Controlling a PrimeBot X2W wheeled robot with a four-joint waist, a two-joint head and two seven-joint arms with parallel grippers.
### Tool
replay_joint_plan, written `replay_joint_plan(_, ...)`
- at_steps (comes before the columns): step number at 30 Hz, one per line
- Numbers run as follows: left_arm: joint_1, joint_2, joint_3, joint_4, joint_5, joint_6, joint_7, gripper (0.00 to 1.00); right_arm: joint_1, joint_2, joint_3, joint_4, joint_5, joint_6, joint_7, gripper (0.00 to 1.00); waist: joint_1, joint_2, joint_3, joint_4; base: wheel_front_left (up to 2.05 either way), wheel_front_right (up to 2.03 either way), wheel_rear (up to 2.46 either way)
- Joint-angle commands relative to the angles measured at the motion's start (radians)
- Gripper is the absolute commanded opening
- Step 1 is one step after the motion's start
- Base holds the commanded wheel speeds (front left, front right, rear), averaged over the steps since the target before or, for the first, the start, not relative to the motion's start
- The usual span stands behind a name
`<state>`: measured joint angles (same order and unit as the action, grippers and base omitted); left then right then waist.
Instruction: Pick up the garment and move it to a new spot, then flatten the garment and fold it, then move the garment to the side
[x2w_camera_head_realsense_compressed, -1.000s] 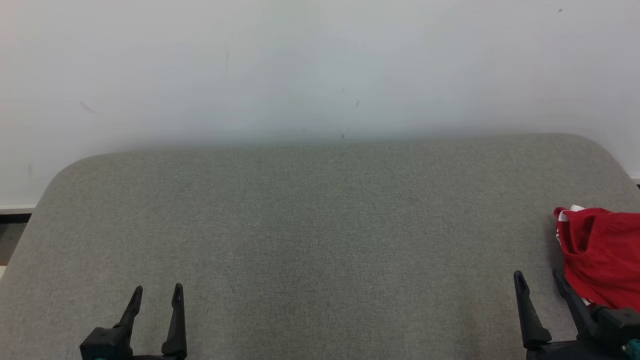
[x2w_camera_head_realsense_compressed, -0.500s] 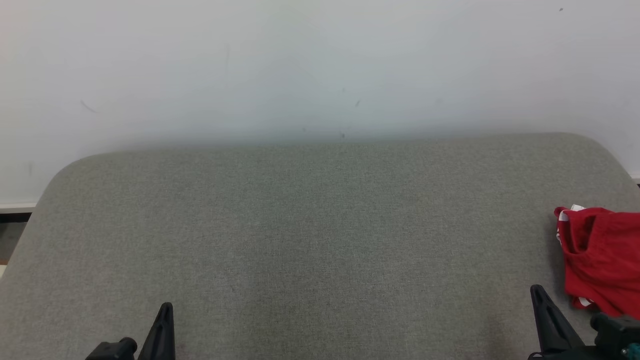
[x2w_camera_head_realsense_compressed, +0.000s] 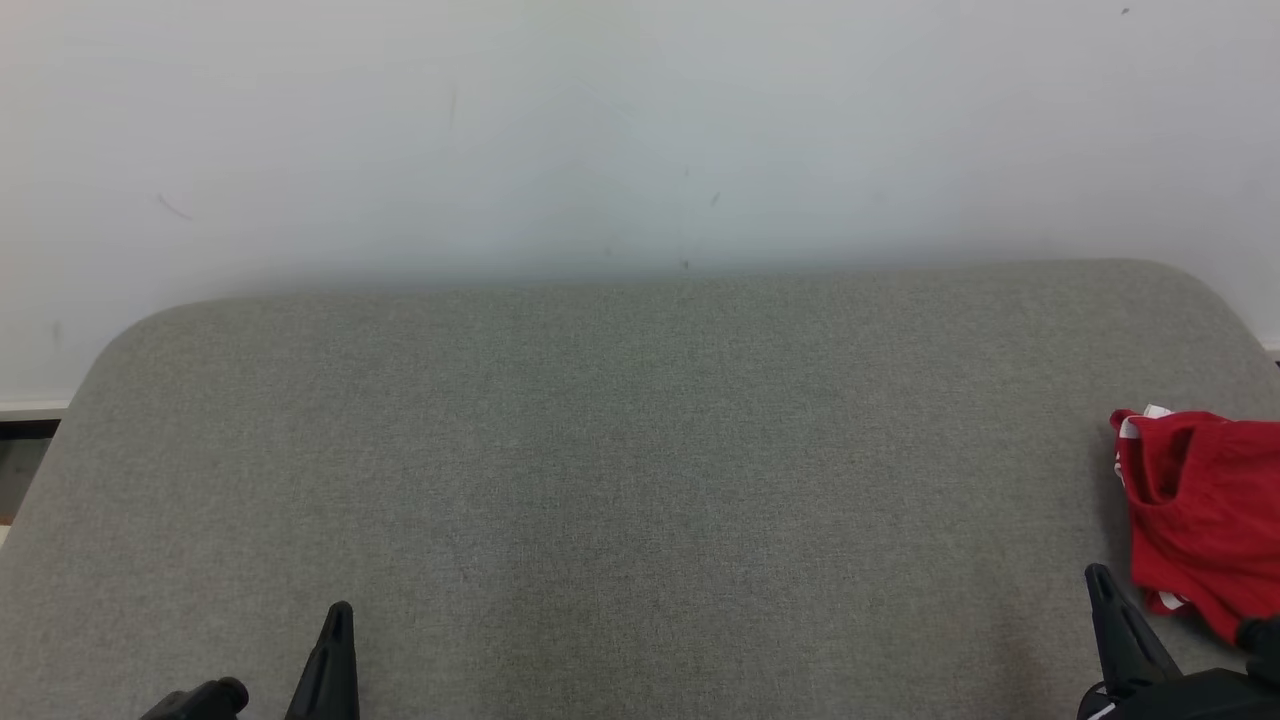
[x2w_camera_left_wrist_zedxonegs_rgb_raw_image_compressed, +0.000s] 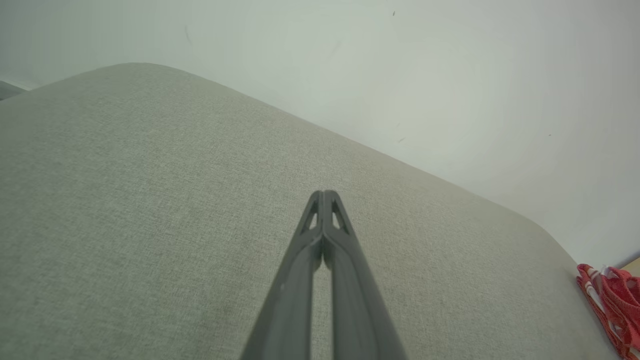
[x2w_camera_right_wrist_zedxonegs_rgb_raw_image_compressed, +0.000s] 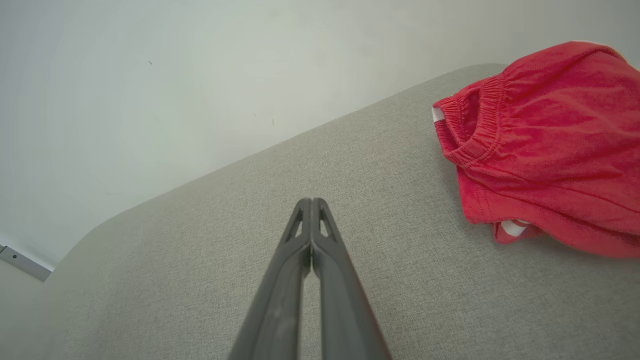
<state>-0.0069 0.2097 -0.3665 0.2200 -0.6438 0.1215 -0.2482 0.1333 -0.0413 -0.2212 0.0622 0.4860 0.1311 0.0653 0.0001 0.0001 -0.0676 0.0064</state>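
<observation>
- My left gripper (x2w_camera_left_wrist_zedxonegs_rgb_raw_image_compressed: 324, 193): fingers pressed together, holding nothing, over the grey cushion (x2w_camera_head_realsense_compressed: 600, 450).
- My right gripper (x2w_camera_right_wrist_zedxonegs_rgb_raw_image_compressed: 311, 200): likewise closed, empty, near the crumpled red shorts (x2w_camera_right_wrist_zedxonegs_rgb_raw_image_compressed: 545, 145).

Head camera looks down; wrist cameras skim low; all share garment (x2w_camera_head_realsense_compressed: 1200, 500).

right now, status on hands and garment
Left hand shut, empty. Right hand shut, empty, beside red garment, not touching. Garment on grey cushion, right edge. Nothing between.
</observation>
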Motion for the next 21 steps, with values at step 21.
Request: replay_joint_plan(21,0.022,-0.045,0.055,-0.073,-0.301,-0.081,0.007,0.00,-0.069,-0.009,-0.071,0.025,0.353,0.000,0.122,0.00,0.0000,-0.0001,0.014,-0.001,0.00,0.00,0.00)
